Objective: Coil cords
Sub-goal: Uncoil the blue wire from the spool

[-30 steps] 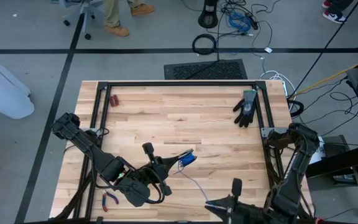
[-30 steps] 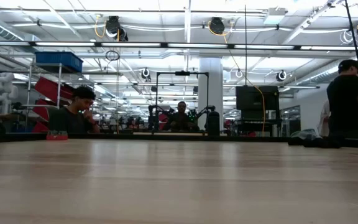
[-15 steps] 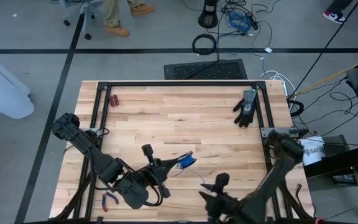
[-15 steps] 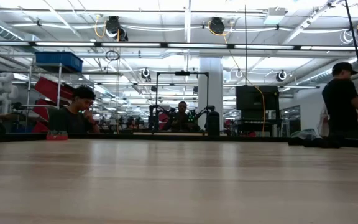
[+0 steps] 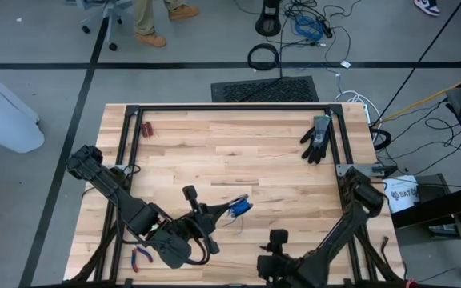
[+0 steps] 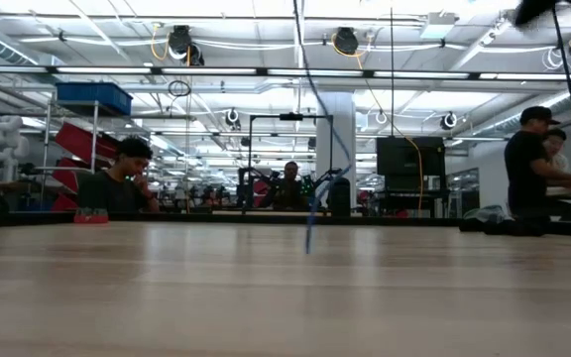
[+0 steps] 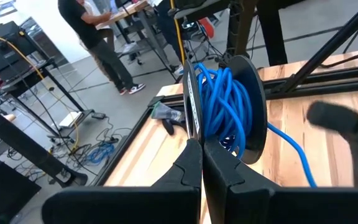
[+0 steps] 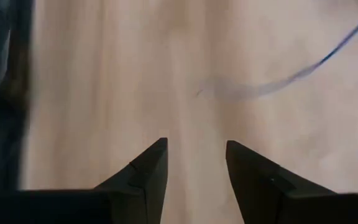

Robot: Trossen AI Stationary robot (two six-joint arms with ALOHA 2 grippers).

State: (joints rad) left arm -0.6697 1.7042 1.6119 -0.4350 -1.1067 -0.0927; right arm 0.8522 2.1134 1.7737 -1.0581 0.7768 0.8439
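Cords (image 5: 241, 206): blue cable is sitting wound on a small dark spool, held up off the wooden surface (image 5: 230, 152) near its front-centre. Left gripper (image 5: 224, 211) is pinching the spool w/ fingers (image 7: 191, 168) pressed tight together; in left wrist view the coil (image 7: 224, 102) is showing bright blue between the spool's two dark discs, just past the fingertips. A loose tail is running off the spool & down toward the surface; in low view it is hanging as a thin blue line (image 6: 310, 213) near picture centre.

Right gripper (image 5: 277, 238) is hovering low near the front edge, just beside the tail, to the right of the spool. Its fingers (image 8: 148, 171) are standing partly open w/ nothing between them; bare wood is showing in the gap, and a blurred stretch of the blue strand (image 8: 303, 71) is lying farther off.

Black glove (image 5: 317, 138) is lying at the far right corner, well apart from both arms. Red-handled pliers (image 5: 141, 255) are lying at the front left, beside the left arm. People are standing & sitting in the room behind, per low view.
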